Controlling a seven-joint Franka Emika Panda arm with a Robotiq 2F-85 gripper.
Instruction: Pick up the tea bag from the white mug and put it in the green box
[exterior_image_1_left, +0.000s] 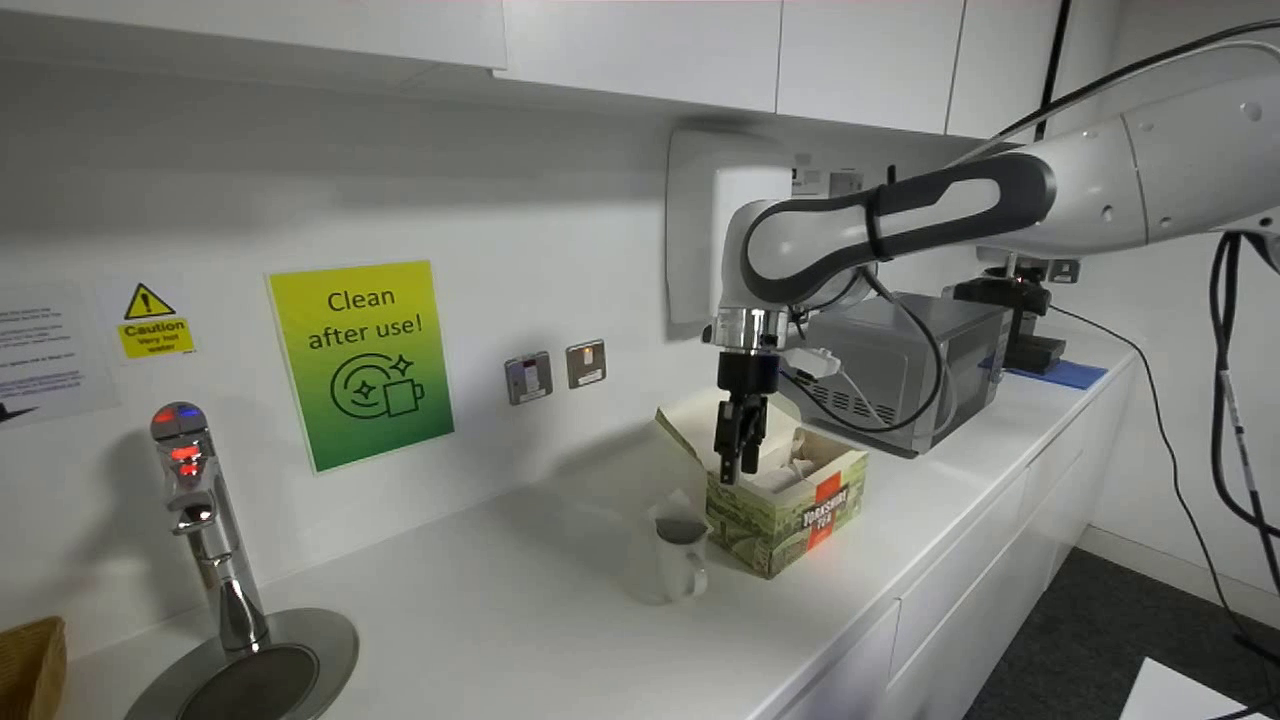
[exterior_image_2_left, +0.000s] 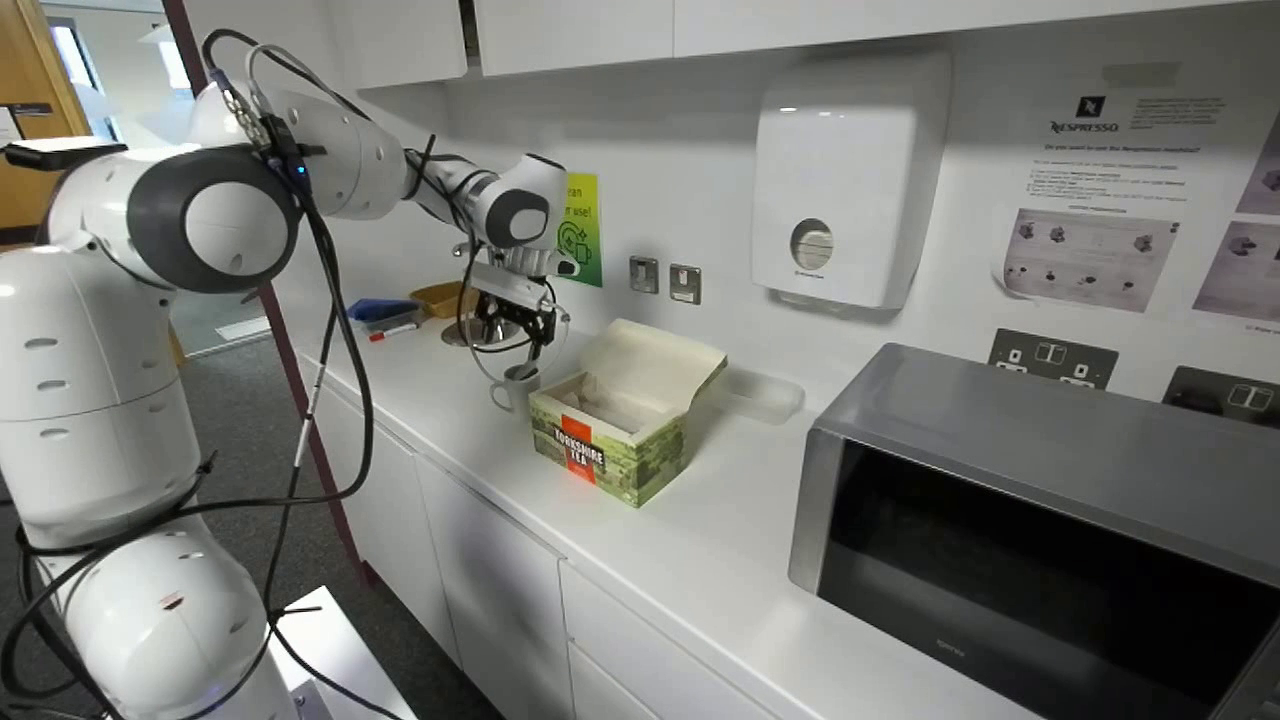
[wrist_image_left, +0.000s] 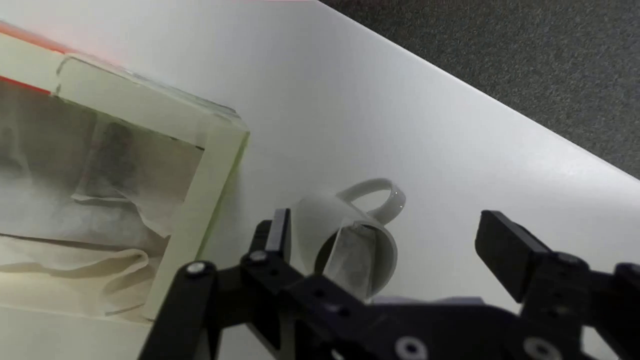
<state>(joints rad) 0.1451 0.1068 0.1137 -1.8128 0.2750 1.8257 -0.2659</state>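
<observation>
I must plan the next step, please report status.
Gripper open, empty, near mug. Tea bag in mug, edge sticking out. Box close by, possible snag.

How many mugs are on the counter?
1: the white mug, upright beside the green box, tea bag poking out. More could be hidden behind the box or microwave.

A grey microwave (exterior_image_2_left: 1010, 530) stands on the white counter (exterior_image_1_left: 480, 620). A towel dispenser (exterior_image_2_left: 850, 180) and a yellow-green sign (exterior_image_1_left: 365, 365) are mounted on the wall (exterior_image_1_left: 520, 250).

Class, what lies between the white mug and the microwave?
The open Yorkshire Tea box, in both exterior views; a clear tray too, in an exterior view.
</observation>
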